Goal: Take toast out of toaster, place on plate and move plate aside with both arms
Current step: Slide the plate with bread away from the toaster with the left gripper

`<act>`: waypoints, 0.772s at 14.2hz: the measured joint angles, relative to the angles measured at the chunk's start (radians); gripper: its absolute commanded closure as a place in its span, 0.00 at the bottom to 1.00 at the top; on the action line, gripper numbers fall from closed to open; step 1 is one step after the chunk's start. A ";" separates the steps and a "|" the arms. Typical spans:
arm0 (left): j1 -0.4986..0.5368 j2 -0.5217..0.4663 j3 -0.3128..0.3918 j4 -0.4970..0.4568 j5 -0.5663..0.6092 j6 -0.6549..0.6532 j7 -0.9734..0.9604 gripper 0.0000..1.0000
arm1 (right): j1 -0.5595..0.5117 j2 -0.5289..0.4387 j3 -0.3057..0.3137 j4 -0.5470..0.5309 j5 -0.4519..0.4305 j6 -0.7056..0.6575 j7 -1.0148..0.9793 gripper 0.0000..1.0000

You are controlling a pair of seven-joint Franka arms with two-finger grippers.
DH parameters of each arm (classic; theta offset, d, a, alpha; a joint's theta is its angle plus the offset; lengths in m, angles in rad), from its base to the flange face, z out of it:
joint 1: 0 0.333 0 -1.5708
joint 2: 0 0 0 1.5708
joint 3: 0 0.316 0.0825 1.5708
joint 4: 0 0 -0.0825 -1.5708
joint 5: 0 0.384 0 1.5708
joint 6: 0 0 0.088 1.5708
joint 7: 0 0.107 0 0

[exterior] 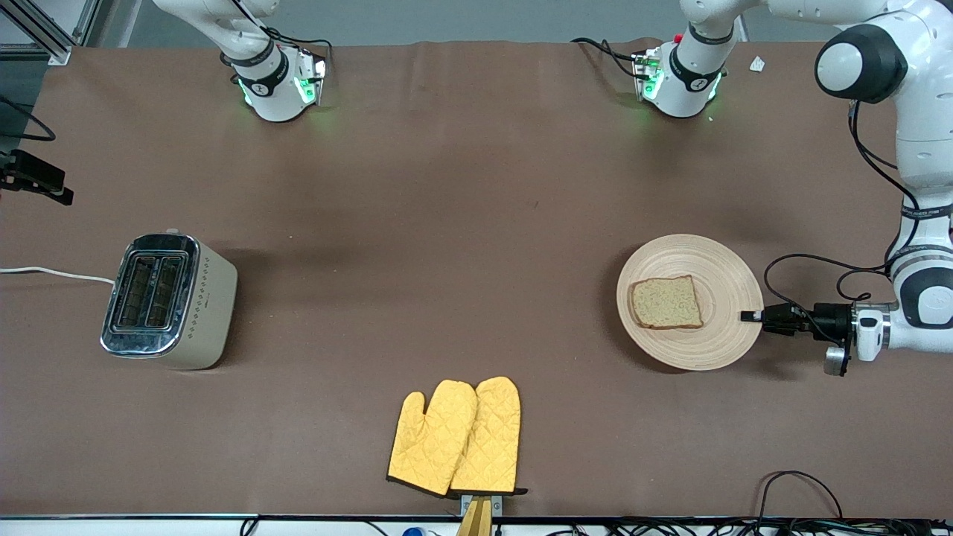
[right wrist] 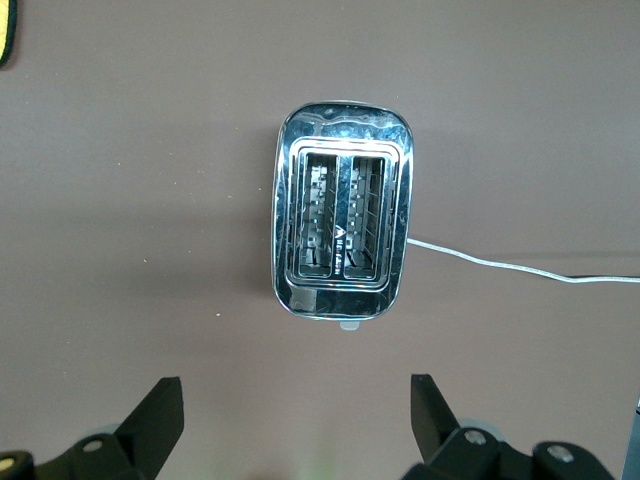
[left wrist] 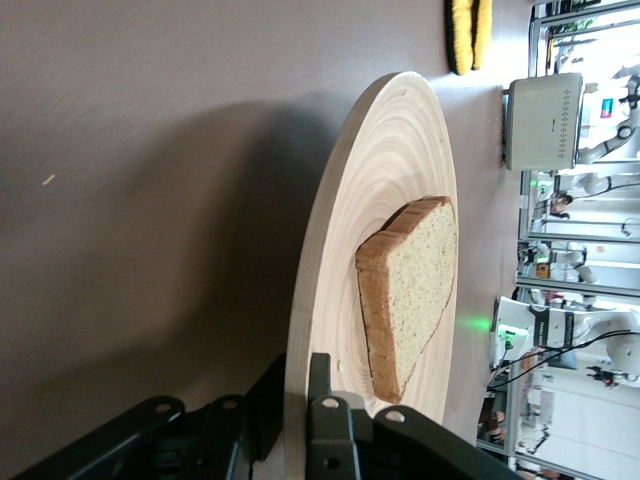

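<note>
Left gripper [exterior: 747, 316] is clamped on the rim of the plate [exterior: 715, 342], at the edge toward the left arm's end of the counter [exterior: 461, 223]; in the left wrist view its fingers [left wrist: 322, 420] pinch the wooden edge from above and below, closed tight with only the rim's thickness between them. The grip sits on the rim and clear of the toast [exterior: 666, 302], which seems chosen so the plate can be dragged or lifted without disturbing the slice. The toast lies flat on the plate, a little off centre toward the middle of the counter, well apart from the left gripper. The toaster [exterior: 170, 300] stands at the right arm's end of the counter, both slots empty, its white cord [exterior: 52, 273] trailing off the edge; so the bread is out and plated, and what is left, by my reading, is moving the plate aside. Right gripper [right wrist: 295, 420] hangs high over the toaster, jaws spread wide, holding nothing and touching nothing; the right arm appears to be waiting. A pair of yellow oven mitts [exterior: 456, 438] lies nearer the front camera than the plate, untouched.
</note>
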 measured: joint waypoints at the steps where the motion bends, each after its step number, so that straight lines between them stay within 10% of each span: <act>1: 0.000 0.017 0.000 0.002 -0.002 0.000 -0.003 0.91 | 0.001 0.000 0.001 -0.001 0.000 0.000 0.002 0.00; 3: -0.002 0.035 -0.005 0.009 -0.015 -0.002 -0.017 0.70 | 0.001 0.000 0.001 -0.005 0.000 0.000 0.005 0.00; 4: -0.001 0.036 -0.007 0.012 -0.021 -0.005 -0.025 0.15 | 0.001 0.000 0.001 -0.008 0.000 0.000 0.006 0.00; 5: -0.001 0.036 -0.007 0.018 -0.023 -0.011 -0.030 0.00 | 0.001 0.000 0.001 -0.010 0.000 0.000 0.007 0.00; 11: -0.035 -0.009 -0.006 0.123 0.079 -0.014 -0.071 0.00 | 0.000 0.000 0.000 -0.013 0.000 0.002 0.010 0.00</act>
